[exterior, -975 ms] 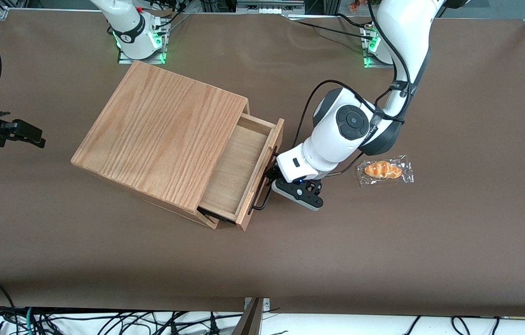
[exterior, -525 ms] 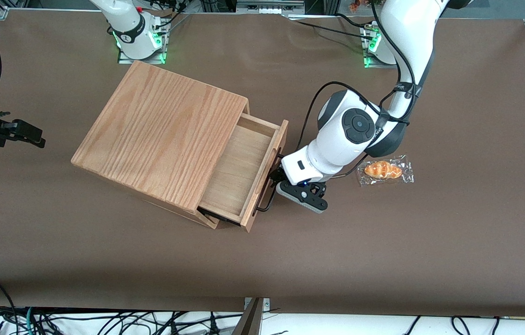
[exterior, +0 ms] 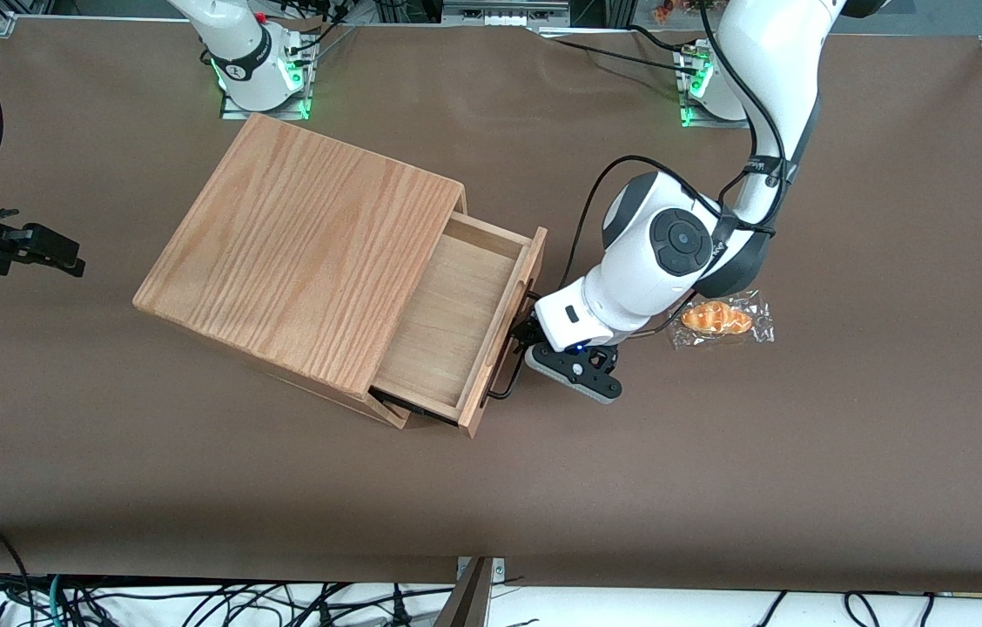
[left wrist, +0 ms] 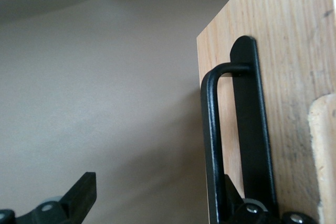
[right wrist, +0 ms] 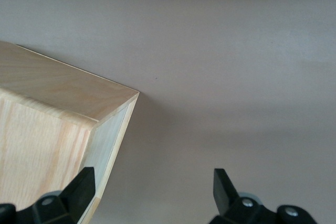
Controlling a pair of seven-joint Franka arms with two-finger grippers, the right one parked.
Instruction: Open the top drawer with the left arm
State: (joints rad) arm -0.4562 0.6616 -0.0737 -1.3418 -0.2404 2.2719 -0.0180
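1. Tool (exterior: 522, 341) of the left arm (exterior: 661, 252) was positioned at the black bar handle (exterior: 510, 348) of the top drawer (exterior: 456, 322), well above the bench (exterior: 717, 488).
2. Tool state: fingers spread wide. One finger (left wrist: 245, 208) was hooked between the handle (left wrist: 212, 145) and the drawer front; the other finger (left wrist: 79, 198) stood well apart over bare bench. The fingers were not clamped on the bar.
3. Top drawer position: pulled partly out of the wooden box (exterior: 299, 252), toward the working arm's end of the bench. Its pale floor was exposed and held nothing visible.
4. Box position: near mid-bench, set at an angle to the bench edges.
5. A wrapped pastry (exterior: 717, 318) lay on the bench just beside the left arm's wrist, apart from the drawer.
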